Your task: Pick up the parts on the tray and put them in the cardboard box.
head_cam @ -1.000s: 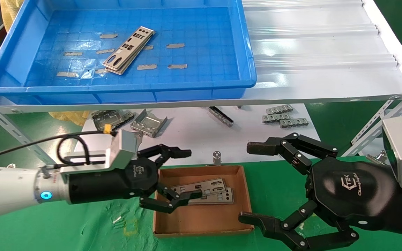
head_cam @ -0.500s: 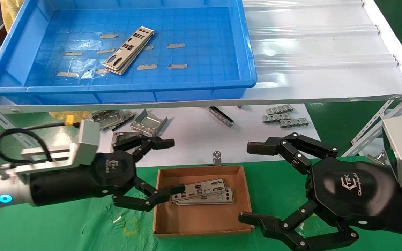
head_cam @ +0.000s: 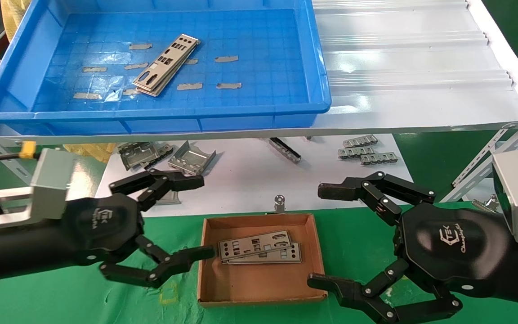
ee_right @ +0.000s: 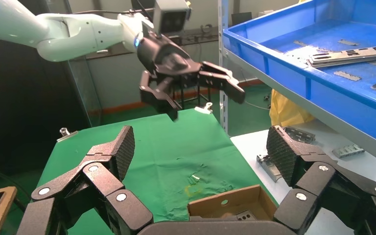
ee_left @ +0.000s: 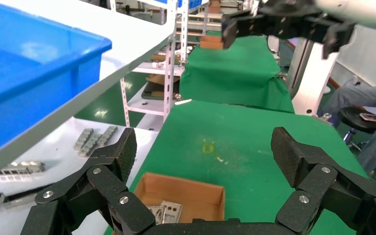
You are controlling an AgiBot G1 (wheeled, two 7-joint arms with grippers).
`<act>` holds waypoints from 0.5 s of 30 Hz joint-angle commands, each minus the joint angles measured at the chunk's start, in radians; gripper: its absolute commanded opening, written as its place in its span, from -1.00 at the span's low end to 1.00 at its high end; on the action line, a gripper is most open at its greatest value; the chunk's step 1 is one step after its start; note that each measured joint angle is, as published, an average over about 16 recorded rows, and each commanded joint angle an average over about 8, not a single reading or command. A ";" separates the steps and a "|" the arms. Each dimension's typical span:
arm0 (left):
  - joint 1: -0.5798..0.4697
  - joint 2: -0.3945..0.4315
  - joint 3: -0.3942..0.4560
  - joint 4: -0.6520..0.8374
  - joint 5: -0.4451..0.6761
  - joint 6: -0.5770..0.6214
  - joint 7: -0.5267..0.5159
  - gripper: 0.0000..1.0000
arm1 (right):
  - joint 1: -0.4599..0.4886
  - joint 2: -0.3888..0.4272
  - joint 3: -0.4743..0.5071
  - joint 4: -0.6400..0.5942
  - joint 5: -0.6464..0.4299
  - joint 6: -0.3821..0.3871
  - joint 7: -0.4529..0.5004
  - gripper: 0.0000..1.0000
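Cardboard box (head_cam: 259,283) on green cloth (head_cam: 61,297), white shelf (head_cam: 412,90) behind

Two parts (head_cam: 259,246) boxed, two parts (head_cam: 164,65) on tray.

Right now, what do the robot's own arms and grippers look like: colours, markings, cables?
Both grippers, left and right, are matte black with linked black jaws, silver rivets and a white logo on the body. Each wrist carries a silver-grey camera block. The left arm is white with a glowing blue ring, and a black cable with a yellow plug runs to its camera.
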 commanded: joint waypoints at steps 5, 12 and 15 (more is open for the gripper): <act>0.037 -0.057 -0.036 -0.101 -0.032 -0.004 -0.054 1.00 | 0.000 0.000 0.000 0.000 0.000 0.000 0.000 1.00; 0.080 -0.122 -0.077 -0.219 -0.068 -0.008 -0.116 1.00 | 0.000 0.000 0.000 0.000 0.000 0.000 0.000 1.00; 0.096 -0.146 -0.092 -0.262 -0.082 -0.009 -0.139 1.00 | 0.000 0.000 0.000 0.000 0.000 0.000 0.000 1.00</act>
